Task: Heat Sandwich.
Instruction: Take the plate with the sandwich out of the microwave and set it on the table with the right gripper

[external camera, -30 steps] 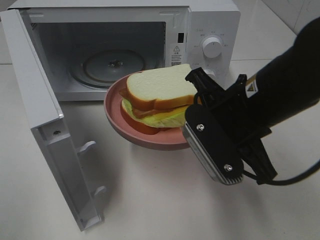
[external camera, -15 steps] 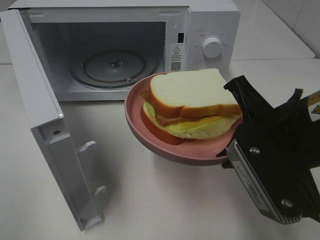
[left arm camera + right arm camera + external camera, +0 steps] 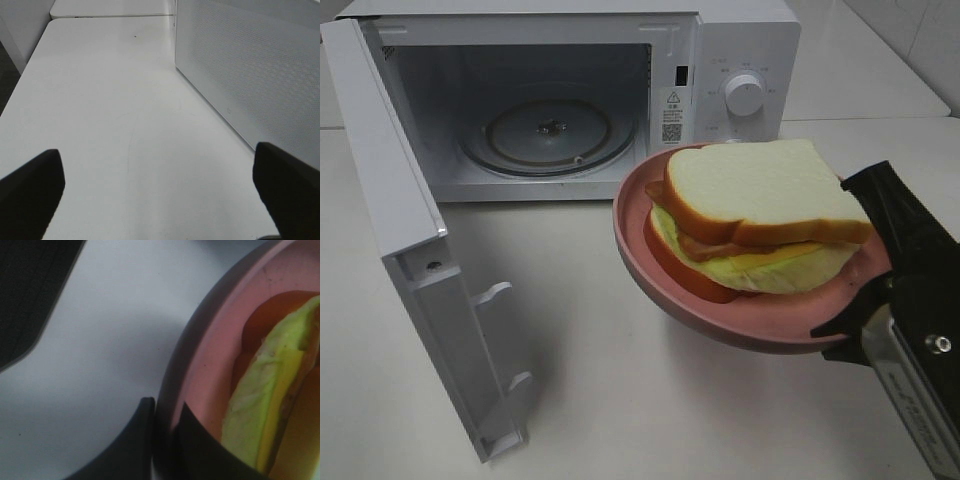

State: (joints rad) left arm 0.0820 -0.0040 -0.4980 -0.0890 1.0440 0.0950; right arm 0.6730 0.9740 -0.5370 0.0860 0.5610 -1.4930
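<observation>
Microwave (image 3: 740, 60) at back of bench (image 3: 620, 400), door (image 3: 410, 250) swung open to left. Turntable (image 3: 548, 133) inside cavity. Sandwich (image 3: 760, 225) on plate (image 3: 720, 320), in front of microwave, right of door, raised off bench. Right end effector (image 3: 162, 440) at plate rim, right side.

Even, bright light from above fills the exterior high view. The white bench (image 3: 620, 400) shows only soft, faint shadows, one beneath the pink plate (image 3: 740, 325) and one beside the open microwave door (image 3: 410, 260). The microwave cavity (image 3: 520, 110) is dimmer and greyer than its outer shell. This view is sharp, without glare. In the left wrist view the bench is pale and washed out, and the near dark fingers (image 3: 30, 192) are blurred. The right wrist view is dim and soft throughout: the sandwich (image 3: 270, 405) and plate rim sit too close for focus.
</observation>
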